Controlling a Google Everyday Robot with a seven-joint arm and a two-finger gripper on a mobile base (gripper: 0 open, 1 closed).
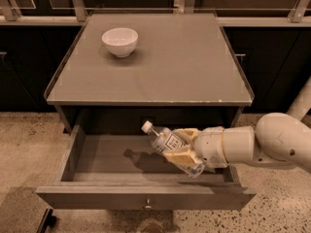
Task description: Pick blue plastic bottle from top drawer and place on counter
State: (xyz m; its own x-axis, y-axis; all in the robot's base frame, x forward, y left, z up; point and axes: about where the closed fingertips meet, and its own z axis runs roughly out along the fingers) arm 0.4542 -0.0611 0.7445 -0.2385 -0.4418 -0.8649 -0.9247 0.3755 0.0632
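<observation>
I have the small clear, bluish plastic bottle with the white cap (169, 141) in the two-finger gripper (179, 146), jaws clamped across its body at the light label. The bottle is tilted, cap pointing up and to the left. It hangs over the open inside of the wide grey-brown top drawer (104, 155), towards the right half. Its shadow falls on the drawer floor to the left, so I judge it is off the bottom. The white robot arm (274, 142) reaches in from the right.

So the grasp is made and the lift looks started. What's left is to raise the bottle above the front edge of the flat grey-brown counter (175, 69), carry it over and set it down. The round white bowl (120, 41) sits at the back left, well apart from that path. The small round metal knob (147, 207) on the drawer front faces me.
</observation>
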